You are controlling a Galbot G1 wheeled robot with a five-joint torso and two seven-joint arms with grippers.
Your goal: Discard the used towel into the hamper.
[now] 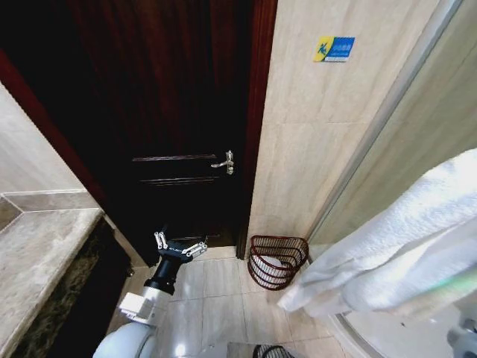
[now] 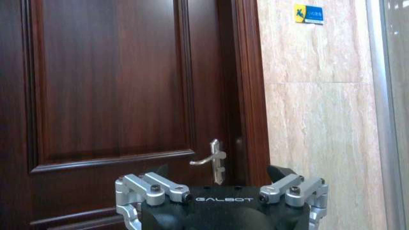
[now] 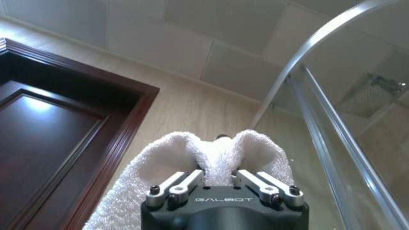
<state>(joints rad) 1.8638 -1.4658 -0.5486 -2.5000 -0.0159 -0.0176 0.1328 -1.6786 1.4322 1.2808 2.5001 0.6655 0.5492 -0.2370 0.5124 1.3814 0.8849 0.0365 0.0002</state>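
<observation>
The used towel (image 1: 402, 246) is white and thick, and it hangs high at the right of the head view, draping down toward the floor. In the right wrist view my right gripper (image 3: 217, 178) is shut on a fold of the towel (image 3: 217, 153), which bulges up on both sides of the fingers. The hamper (image 1: 277, 261), a small reddish-brown wire basket, stands on the floor against the tiled wall beside the door frame, just beyond the towel's lower end. My left gripper (image 1: 179, 245) is held low in front of the door, open, with nothing in it (image 2: 221, 178).
A dark wooden door (image 1: 171, 112) with a metal lever handle (image 1: 224, 162) stands shut ahead. A stone counter (image 1: 37, 261) runs along the left. The curved shower enclosure frame (image 1: 402, 97) rises at the right. Pale floor tiles (image 1: 216, 298) lie between me and the hamper.
</observation>
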